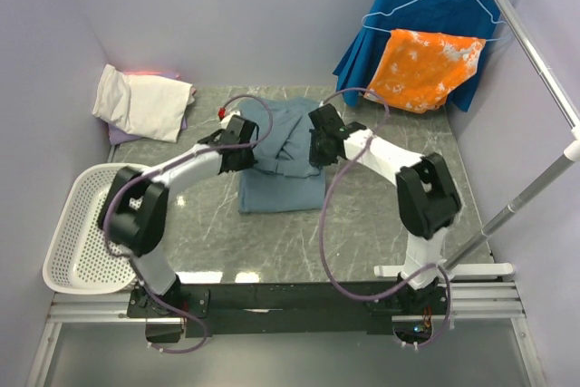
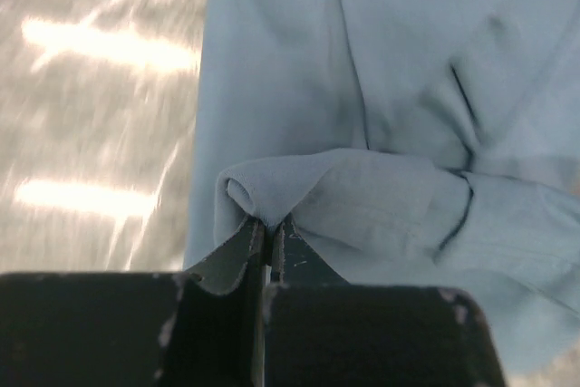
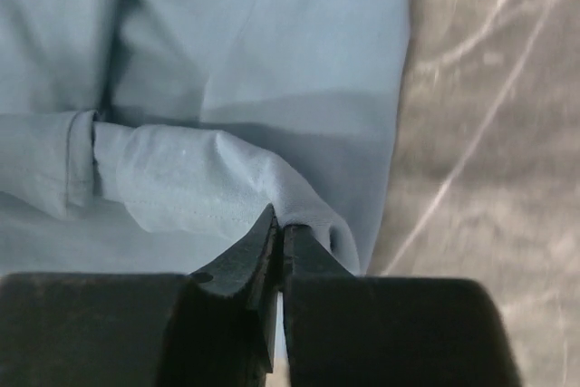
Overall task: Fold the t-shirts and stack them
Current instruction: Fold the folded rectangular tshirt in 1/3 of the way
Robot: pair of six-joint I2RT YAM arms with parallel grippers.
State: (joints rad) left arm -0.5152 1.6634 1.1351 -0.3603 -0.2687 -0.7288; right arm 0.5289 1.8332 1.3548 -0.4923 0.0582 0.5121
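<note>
A dusty blue-grey t-shirt (image 1: 283, 178) lies partly folded in the middle of the marble table. My left gripper (image 1: 246, 153) is shut on a pinch of its left edge, and the cloth bunches up at the fingertips (image 2: 268, 224). On the shirt's right edge my right gripper (image 1: 317, 147) is shut on a fold of the same blue-grey t-shirt (image 3: 236, 88), pinched at the tips (image 3: 279, 224). Both lifted edges hang over the shirt's middle. A cream-white folded t-shirt (image 1: 145, 101) rests at the back left on a lavender t-shirt (image 1: 118, 136), which shows only at its edges.
A white perforated basket (image 1: 82, 233) sits at the table's left front edge. At the back right a royal-blue pleated garment (image 1: 412, 6) and an orange-and-white blotched cloth (image 1: 424, 68) hang from a rack, whose metal pole (image 1: 535, 52) runs along the right side.
</note>
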